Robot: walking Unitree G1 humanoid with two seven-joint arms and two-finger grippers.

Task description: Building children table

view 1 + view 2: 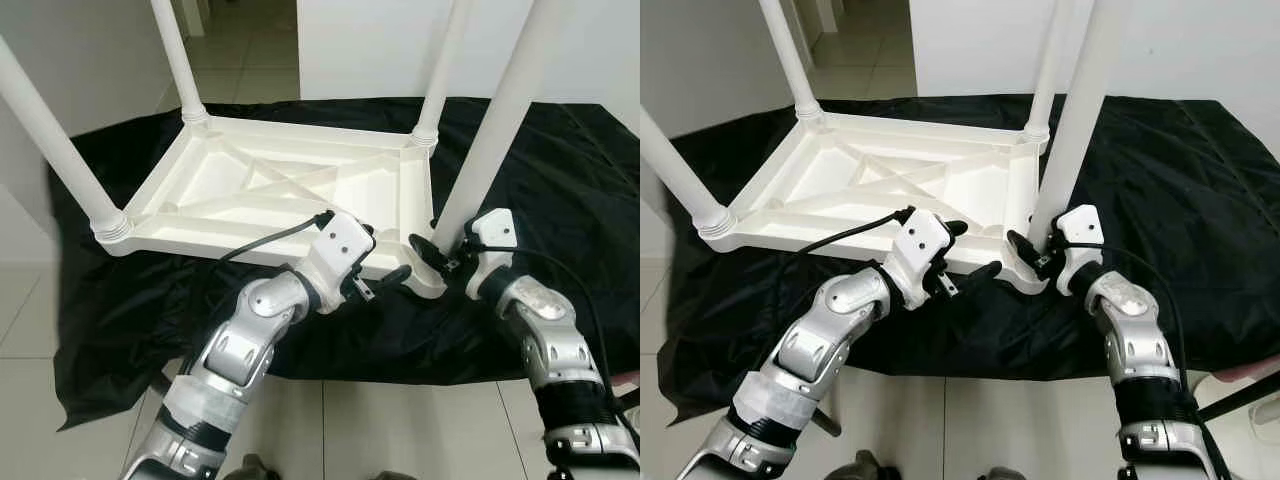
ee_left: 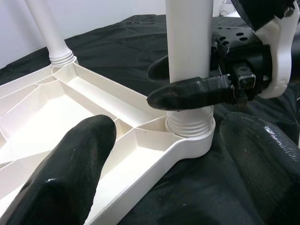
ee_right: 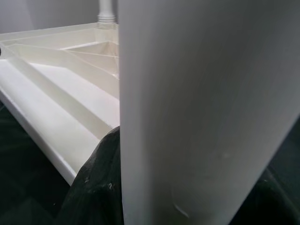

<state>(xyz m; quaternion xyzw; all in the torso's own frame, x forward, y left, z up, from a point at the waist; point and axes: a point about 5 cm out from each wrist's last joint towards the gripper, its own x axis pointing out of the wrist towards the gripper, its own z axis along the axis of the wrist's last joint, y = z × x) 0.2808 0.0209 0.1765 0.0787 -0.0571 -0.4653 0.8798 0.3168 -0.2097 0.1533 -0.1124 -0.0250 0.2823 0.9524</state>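
A white plastic children's table [image 1: 290, 185] lies upside down on a black cloth [image 1: 560, 180], with its legs pointing up. My right gripper [image 1: 432, 250] is shut on the near right leg [image 1: 490, 130] just above its threaded socket [image 2: 190, 126]; one finger [image 2: 187, 91] lies in front of the leg and the other behind it. Up close in the right wrist view stands the leg [image 3: 206, 108]. My left gripper [image 1: 385, 258] is open at the same corner. One finger [image 2: 61, 178] hangs over the ribbed underside, the other [image 2: 262, 159] outside the rim, over the cloth.
Three more legs stand in their corners: near left [image 1: 50, 140], far left [image 1: 175, 55] and far right [image 1: 440, 70]. Pale floor tiles [image 1: 400, 430] run in front of the cloth. White walls stand behind and at the left, with a doorway [image 1: 240, 30] at the back.
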